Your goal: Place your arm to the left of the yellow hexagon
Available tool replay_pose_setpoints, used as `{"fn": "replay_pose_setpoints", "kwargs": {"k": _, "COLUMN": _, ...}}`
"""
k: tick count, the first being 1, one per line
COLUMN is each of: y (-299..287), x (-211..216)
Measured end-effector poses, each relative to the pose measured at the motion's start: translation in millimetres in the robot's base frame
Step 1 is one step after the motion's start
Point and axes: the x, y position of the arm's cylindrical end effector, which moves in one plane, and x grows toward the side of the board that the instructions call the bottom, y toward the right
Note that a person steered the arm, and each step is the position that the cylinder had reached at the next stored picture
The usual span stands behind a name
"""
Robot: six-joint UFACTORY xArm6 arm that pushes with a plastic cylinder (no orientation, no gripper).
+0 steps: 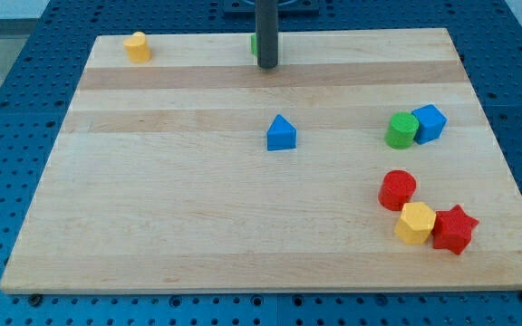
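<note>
Yellow hexagon: we see it close to the view's bottom, down by the right corner of the wooden board.
red star: it touches the yellow hexagon on the side toward the view's right.
red cylinder: it sits just above the yellow hexagon and a bit to the view's left, so close that they seem to touch.
green cylinder: it is farther up from the yellow hexagon, past the red cylinder.
blue cube: it is also up from the yellow hexagon, pressed against the green cylinder on the side toward the view's right.
blue block with a pointed top: it stands alone, well apart from the yellow hexagon, up and toward the view's left.
tip: our tip is far from the yellow hexagon, up near the board's top edge and toward the view's left. It touches no block that we can see clearly.
green block: only a thin bit peeks out from behind our rod, far from the yellow hexagon. We cannot tell its shape.
second yellow block: it is the farthest from the yellow hexagon, by the top left corner. We cannot tell its shape.
jaws: our arm ends in a plain dark rod, so we cannot tell any open or closed state.
</note>
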Motion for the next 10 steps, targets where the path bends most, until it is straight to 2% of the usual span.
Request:
{"fn": "replay_pose_setpoints", "kwargs": {"k": 2, "y": 2.9, "x": 53.6}}
{"fn": "replay_pose_setpoints", "kwargs": {"k": 5, "y": 60.7, "x": 101.6}}
{"fn": "replay_pose_setpoints", "kwargs": {"k": 7, "y": 60.9, "x": 160.4}}
{"fn": "replay_pose_setpoints", "kwargs": {"k": 10, "y": 60.9, "x": 270.7}}
